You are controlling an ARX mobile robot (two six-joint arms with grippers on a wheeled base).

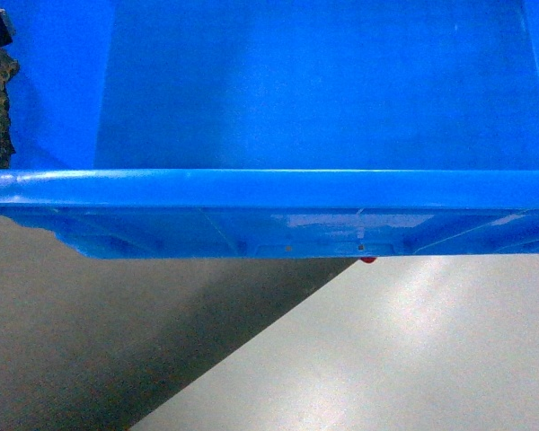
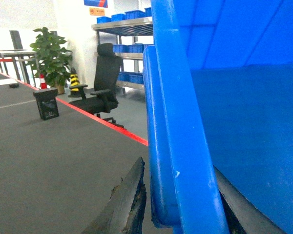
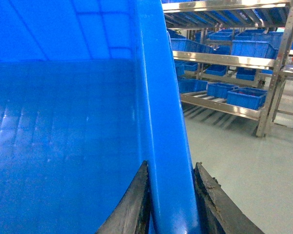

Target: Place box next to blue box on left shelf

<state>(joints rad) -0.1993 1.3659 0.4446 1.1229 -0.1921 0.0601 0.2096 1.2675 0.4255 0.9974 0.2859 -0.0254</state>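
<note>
The box [image 1: 278, 189], a large bright blue crate, fills the top of the head view and hangs above the floor. My left gripper [image 2: 178, 195] is shut on its left rim [image 2: 171, 146]. Its outer finger [image 2: 129, 200] stands a hair off the rolled edge and its inner finger [image 2: 244, 204] lies against the inside wall. My right gripper [image 3: 172, 168] is shut on the right rim [image 3: 161, 122], both worn pads pressed to it. Metal racks [image 3: 224, 58] holding several blue boxes [image 3: 246, 97] stand to the right. I cannot tell which rack is the left shelf.
Another rack with blue boxes [image 2: 124, 29] stands far back in the left wrist view, beyond a black office chair [image 2: 100, 87], a plant [image 2: 51, 53], a black crate [image 2: 46, 103] and a red floor line [image 2: 102, 122]. Grey and pale floor [image 1: 341, 359] lies below the box.
</note>
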